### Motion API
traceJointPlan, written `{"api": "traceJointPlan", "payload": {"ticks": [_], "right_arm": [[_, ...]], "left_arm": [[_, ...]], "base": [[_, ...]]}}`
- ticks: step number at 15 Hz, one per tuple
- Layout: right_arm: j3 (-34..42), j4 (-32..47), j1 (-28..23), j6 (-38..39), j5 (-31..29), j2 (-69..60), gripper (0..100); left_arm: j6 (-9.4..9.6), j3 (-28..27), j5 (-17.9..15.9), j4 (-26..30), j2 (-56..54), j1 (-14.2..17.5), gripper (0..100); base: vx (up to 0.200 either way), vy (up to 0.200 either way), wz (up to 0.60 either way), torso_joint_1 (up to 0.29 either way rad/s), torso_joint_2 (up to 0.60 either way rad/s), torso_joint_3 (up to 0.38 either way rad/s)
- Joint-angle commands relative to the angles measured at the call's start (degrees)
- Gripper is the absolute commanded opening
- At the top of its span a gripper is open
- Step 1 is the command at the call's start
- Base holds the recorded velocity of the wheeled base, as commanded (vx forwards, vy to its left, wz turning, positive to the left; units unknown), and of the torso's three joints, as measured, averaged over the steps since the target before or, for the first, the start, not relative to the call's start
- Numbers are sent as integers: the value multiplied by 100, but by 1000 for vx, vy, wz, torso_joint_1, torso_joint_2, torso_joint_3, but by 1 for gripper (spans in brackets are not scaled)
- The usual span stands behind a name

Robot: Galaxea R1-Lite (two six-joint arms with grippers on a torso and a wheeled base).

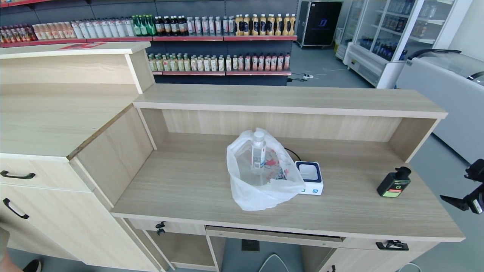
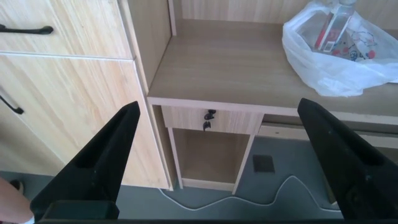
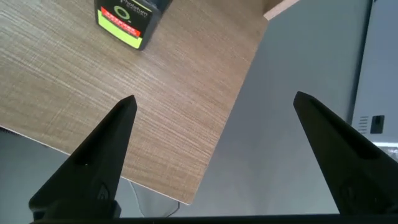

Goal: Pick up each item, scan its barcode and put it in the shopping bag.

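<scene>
Both splayed, empty: left pincer (image 2: 217, 106), right pincer (image 3: 214, 98) nr black bottle (image 1: 393, 184); clear bottle (image 1: 258, 153) in bag (image 1: 249, 194)

Bright, even indoor light, soft shadow beneath the upper ledge of the counter (image 1: 189, 181), pale sheen on the shopping bag (image 1: 257, 194), straight edges bowing near head-view borders

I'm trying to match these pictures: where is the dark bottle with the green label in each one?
Head view: the bottle stands near the right end of the counter.
Left wrist view: not in it.
Right wrist view: bottle on the counter, partly cut off.
Shared landmark: the wooden counter.
</scene>
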Motion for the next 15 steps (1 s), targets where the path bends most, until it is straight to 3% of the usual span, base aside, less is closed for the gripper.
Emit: {"api": "traceJointPlan", "payload": {"ticks": [1, 15], "right_arm": [[-218, -1, 4, 1, 12, 230, 100], [-1158, -10, 742, -87, 293, 1338, 100]], "left_arm": [[0, 2, 2, -1, 0, 4, 100], [-9, 2, 2, -1, 0, 4, 100]], "base": [[0, 0, 0, 0, 0, 0], [0, 0, 0, 0, 0, 0]]}}
